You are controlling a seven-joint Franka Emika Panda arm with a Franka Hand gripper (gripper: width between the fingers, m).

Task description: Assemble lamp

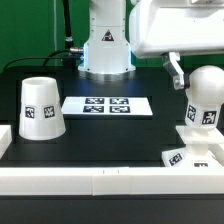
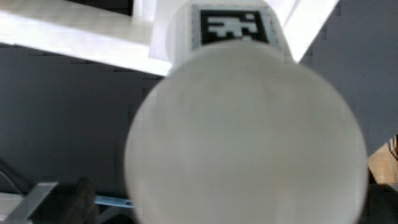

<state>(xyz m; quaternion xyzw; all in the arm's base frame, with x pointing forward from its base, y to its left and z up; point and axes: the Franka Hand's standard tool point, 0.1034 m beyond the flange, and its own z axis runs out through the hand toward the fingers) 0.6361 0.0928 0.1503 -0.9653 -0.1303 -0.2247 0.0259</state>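
The round-headed white bulb (image 1: 206, 98) stands upright on the flat square base (image 1: 180, 157) at the exterior view's right. My gripper (image 1: 181, 80) hangs from above beside the bulb's head; one finger (image 1: 176, 72) shows on the head's left side and the other is hidden. In the wrist view the bulb (image 2: 240, 130) fills the frame between my dark fingers (image 2: 59, 195), with a gap showing on one side. The gripper (image 2: 222, 205) is open around it and holds nothing. The tapered shade (image 1: 40, 108) stands alone at the exterior view's left.
The marker board (image 1: 107, 104) lies flat at the middle of the black table. The robot's white pedestal (image 1: 105, 50) stands behind it. White rails (image 1: 100, 180) edge the table's front and sides.
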